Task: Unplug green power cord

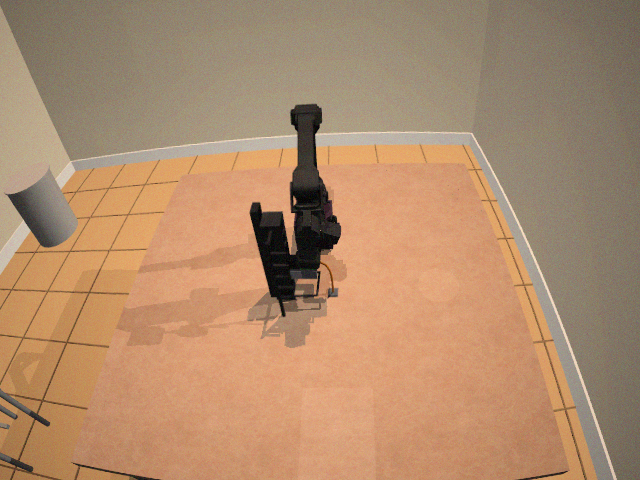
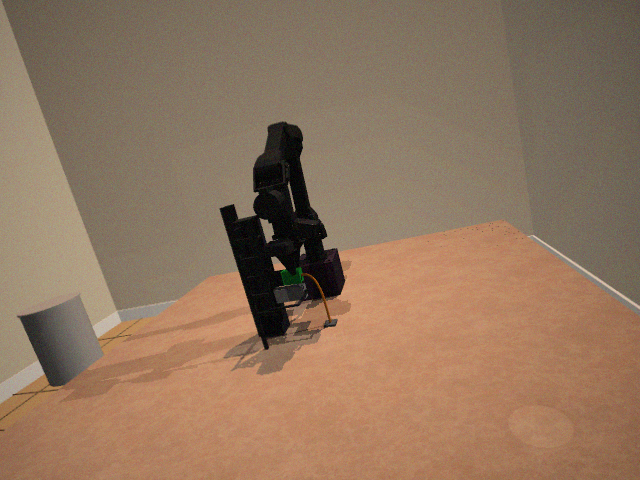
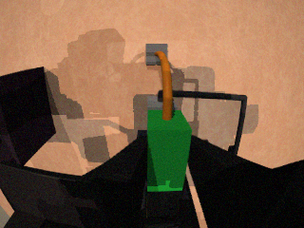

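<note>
The hand [image 3: 166,199] is clamped on the green plug [image 3: 169,148], which sits low beside the upright black power strip [image 2: 255,273]. An orange cord [image 3: 166,89] runs toward twelve o'clock onto the desk [image 2: 439,335]. The grasp looks made; next comes pulling the plug out, then releasing it.

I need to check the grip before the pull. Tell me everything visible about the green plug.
The green plug is a plain, boxy block, matte like plastic, lying sideways beside the black power strip. The pincer is shut on its sides. An orange cord leaves one end and arcs to a small grey end piece on the table.
</note>
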Robot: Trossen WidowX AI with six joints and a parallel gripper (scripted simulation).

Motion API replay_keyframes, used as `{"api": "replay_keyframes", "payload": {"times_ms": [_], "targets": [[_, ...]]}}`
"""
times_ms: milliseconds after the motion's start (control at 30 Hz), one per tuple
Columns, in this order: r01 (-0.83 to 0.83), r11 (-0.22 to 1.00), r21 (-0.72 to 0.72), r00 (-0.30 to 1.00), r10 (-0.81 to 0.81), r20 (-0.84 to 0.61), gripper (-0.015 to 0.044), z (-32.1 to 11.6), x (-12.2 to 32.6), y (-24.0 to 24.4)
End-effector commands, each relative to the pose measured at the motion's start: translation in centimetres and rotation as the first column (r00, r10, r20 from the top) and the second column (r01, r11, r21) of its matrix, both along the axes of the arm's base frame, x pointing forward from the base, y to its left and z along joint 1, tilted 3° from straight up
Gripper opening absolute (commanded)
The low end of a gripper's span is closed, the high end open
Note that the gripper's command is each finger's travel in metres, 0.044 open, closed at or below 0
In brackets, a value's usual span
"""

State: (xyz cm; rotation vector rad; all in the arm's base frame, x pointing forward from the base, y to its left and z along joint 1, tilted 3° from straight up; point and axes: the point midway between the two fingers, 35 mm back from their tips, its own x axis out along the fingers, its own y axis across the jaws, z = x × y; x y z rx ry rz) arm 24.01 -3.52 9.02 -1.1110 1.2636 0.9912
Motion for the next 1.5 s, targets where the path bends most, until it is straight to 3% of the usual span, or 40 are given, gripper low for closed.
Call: {"api": "replay_keyframes", "payload": {"times_ms": [0,500,933,1067,1233,1467], "targets": [[-0.013,0.999,0.042,1.000,0.012,0.010,0.0000,0.2,0.5,1.9],[-0.014,0.999,0.045,1.000,0.014,0.011,0.0000,0.3,0.8,4.3],[-0.016,0.999,0.046,1.000,0.016,0.012,0.0341,0.1,0.5,3.5],[-0.016,0.999,0.047,1.000,0.016,0.012,0.0440,0.5,1.0,5.1],[-0.016,0.999,0.051,1.000,0.016,0.013,0.0440,1.5,1.5,9.2],[-0.016,0.999,0.052,1.000,0.016,0.013,0.0440,1.5,1.5,9.4]]}}
